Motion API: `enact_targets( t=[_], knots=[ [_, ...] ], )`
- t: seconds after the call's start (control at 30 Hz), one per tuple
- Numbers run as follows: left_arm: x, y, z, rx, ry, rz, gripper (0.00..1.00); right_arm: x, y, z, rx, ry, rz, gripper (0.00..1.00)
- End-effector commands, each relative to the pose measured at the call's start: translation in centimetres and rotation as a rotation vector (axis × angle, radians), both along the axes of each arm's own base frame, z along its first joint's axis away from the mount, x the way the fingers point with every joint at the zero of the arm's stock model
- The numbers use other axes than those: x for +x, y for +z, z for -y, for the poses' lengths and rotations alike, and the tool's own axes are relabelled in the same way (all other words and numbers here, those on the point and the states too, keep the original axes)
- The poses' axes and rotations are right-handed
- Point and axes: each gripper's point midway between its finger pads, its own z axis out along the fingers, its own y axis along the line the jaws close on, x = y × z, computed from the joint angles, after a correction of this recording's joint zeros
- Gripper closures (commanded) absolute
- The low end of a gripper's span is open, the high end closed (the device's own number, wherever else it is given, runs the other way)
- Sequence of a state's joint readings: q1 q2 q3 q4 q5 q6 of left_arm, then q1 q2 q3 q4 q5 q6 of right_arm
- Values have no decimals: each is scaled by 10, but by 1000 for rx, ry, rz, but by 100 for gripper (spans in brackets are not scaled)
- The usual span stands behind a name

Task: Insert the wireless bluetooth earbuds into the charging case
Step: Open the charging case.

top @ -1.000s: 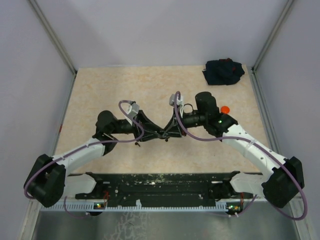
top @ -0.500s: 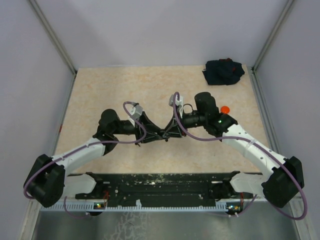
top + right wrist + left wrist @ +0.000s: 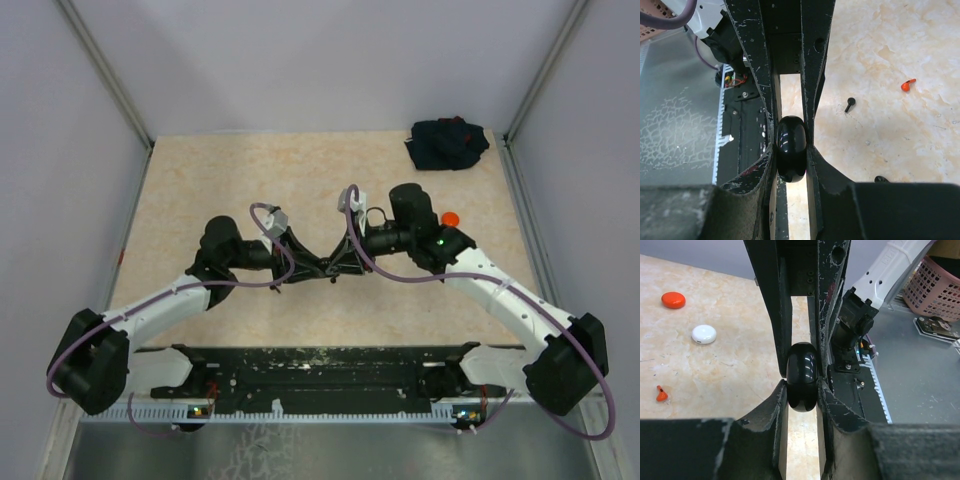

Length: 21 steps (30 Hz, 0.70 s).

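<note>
A glossy black charging case (image 3: 802, 376) is pinched edge-on between both grippers above the table; it also shows in the right wrist view (image 3: 791, 148). My left gripper (image 3: 802, 402) is shut on its lower part, and the right gripper's fingers (image 3: 827, 315) clamp it from the other side. My right gripper (image 3: 791, 167) is shut on it too. The two grippers meet tip to tip at the table's middle (image 3: 326, 268). A red earbud (image 3: 661, 393), also in the right wrist view (image 3: 908, 85), and a black earbud (image 3: 849, 104) lie on the table. A second black earbud also shows on the table.
A red round case (image 3: 673, 300) and a white round case (image 3: 704, 334) lie on the table beyond the grippers; the red one shows beside the right arm (image 3: 450, 218). A dark cloth (image 3: 447, 143) sits at the back right corner. A pink basket (image 3: 935, 287) stands off the table.
My left wrist has shifted slightly to the right, closer to the right gripper. The right arm has hardly moved. Both still hold the black case.
</note>
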<state>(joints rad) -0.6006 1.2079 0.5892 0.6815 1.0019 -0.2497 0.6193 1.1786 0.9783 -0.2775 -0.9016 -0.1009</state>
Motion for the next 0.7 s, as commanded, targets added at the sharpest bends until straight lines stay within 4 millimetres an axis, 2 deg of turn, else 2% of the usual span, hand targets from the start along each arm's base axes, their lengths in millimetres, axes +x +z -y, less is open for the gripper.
enact_targets(
  t=[0.0, 0.03, 0.07, 0.5, 0.67],
  knots=[
    [1, 15, 2, -24, 1, 49, 93, -2, 37, -4, 71, 30, 101, 100],
    [1, 14, 1, -23, 3, 49, 99, -3, 38, -4, 73, 30, 106, 100],
    [1, 13, 1, -23, 7, 49, 100, -2, 39, -4, 75, 25, 112, 98],
    [-10, 10, -3, -36, -30, 121, 100, 13, 47, 2, 66, -87, 149, 74],
    [-14, 7, -3, -31, -41, 144, 100, 18, 49, 8, 68, -120, 150, 71]
  ],
)
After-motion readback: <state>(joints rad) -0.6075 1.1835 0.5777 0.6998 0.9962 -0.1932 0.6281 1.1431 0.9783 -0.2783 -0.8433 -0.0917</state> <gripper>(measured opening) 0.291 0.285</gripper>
